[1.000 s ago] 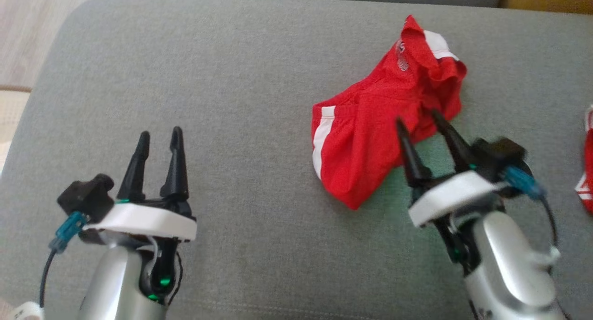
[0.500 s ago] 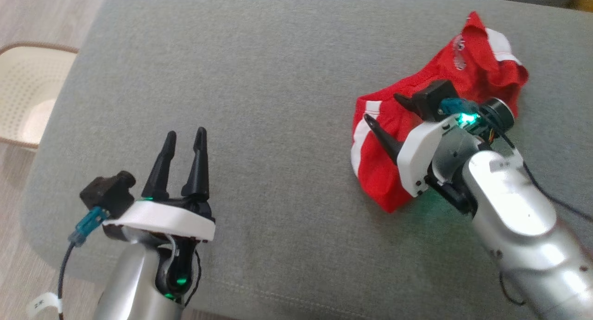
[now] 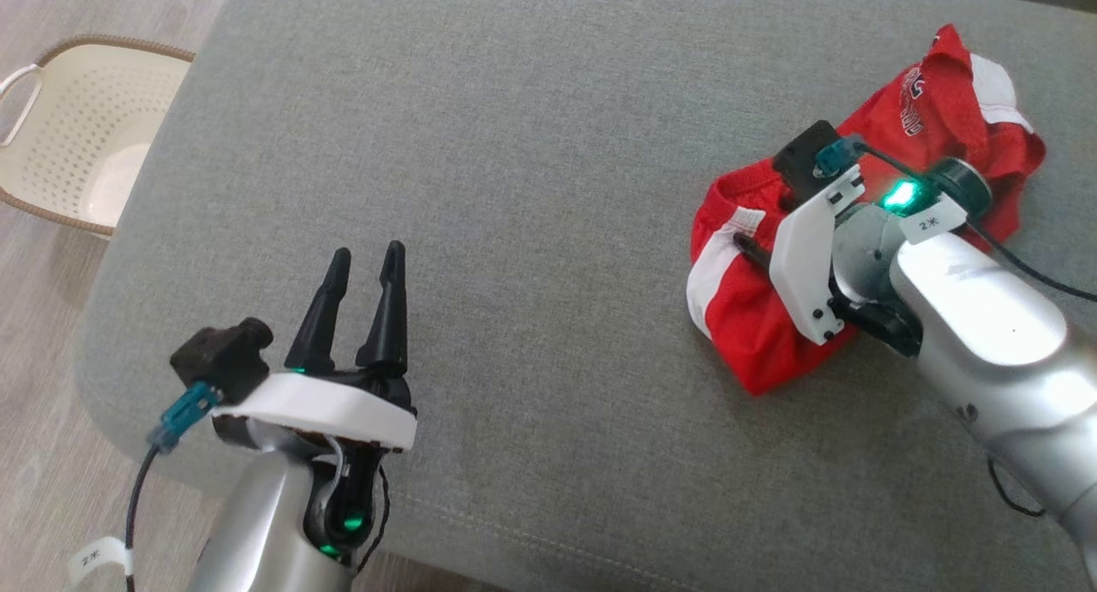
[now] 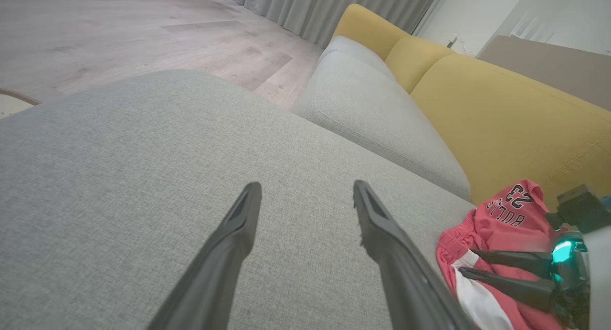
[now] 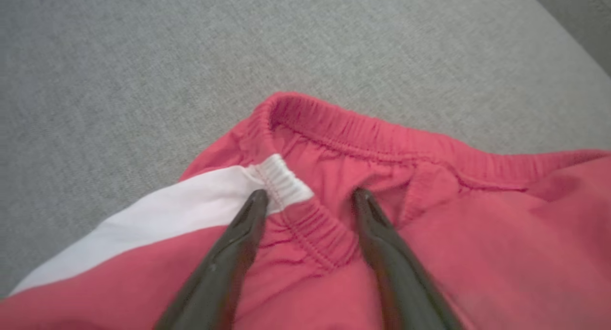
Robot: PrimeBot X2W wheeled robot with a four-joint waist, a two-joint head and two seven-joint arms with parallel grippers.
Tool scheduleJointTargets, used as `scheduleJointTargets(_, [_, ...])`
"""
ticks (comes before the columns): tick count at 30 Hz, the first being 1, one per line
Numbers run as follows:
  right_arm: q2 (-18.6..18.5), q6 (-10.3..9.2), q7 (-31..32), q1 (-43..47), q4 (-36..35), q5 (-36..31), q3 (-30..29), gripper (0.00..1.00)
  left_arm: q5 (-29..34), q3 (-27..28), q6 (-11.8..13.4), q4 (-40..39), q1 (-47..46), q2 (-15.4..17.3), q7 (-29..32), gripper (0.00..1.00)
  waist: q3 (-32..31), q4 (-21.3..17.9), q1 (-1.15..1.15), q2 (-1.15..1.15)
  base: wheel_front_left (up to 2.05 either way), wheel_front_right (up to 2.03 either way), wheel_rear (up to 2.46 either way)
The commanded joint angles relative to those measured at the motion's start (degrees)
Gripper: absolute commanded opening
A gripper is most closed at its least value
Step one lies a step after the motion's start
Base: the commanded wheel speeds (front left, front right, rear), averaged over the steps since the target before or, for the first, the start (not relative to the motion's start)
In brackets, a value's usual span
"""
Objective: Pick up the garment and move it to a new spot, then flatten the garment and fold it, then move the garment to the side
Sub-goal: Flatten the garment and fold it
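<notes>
While right gripper (image 5: 310,195) straddles garment (image 5: 477,253) waistband, jaws apart — contact unclear; left gripper (image 3: 368,251) spread, empty

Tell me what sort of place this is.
Probably a home living room: the work surface is a grey sofa seat with yellow back cushions, on wood-look flooring, with curtains and a cream laundry basket nearby.

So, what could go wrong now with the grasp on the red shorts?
The right gripper stands open over the waistband of the crumpled shorts; closing here may pinch only one layer, so they would lift bunched. Its fingertips are low on the cloth and might catch the grey cushion.
</notes>
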Motion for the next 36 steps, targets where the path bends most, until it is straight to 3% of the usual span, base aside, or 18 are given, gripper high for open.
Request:
scheduleJointTargets(1, [-0.7,-0.05,0.2,-1.2,-1.2,1.4,1.2,0.00,-0.4,1.4,0.4,-1.6,-2.1,0.7,-0.5,1.00,0.0,0.0,0.00,0.00,0.00,0.00,0.00])
scheduleJointTargets(7, [-1.9,-0.05,-8.3,-2.9,0.1,4.0,0.1,0.00,-0.4,1.7,0.7,-1.2,-2.0,0.7,-0.5,1.00,-1.1,-0.5,0.00,0.00,0.00,0.00,0.00])
scheduleJointTargets(14, [-2.5,-0.05,-24.4,-3.4,-0.2,1.1,-7.0,0.00,0.8,3.4,0.6,-1.1,-1.1,0.7,-0.5,1.00,-3.7,-2.5,0.00,0.00,0.00,0.00,0.00])
scheduleJointTargets(15, [-2.5,-0.05,-24.4,-3.4,-0.2,1.1,-7.0,0.00,0.8,3.4,0.6,-1.1,-1.1,0.7,-0.5,1.00,-3.7,-2.5,0.00,0.00,0.00,0.00,0.00])
scheduleJointTargets(23, [-3.9,-0.05,-39.4,-1.1,-5.9,-7.2,-23.1,0.00,2.5,6.3,0.2,-1.2,0.9,0.7,-0.5,1.00,-7.8,-6.9,0.00,0.00,0.00,0.00,0.00])
scheduleJointTargets(29, [-6.1,-0.05,-41.9,2.7,-19.0,-14.7,-37.5,0.00,3.1,7.2,-0.1,-1.2,2.4,0.7,-0.5,1.00,-10.8,-9.8,0.00,0.00,0.00,0.00,0.00])
scheduleJointTargets(36, [-9.3,-0.05,-35.8,7.3,-33.9,-18.8,-42.8,0.00,2.8,6.2,-0.4,-1.0,2.9,0.7,-0.5,1.00,-11.3,-8.9,0.00,0.00,0.00,0.00,0.00])
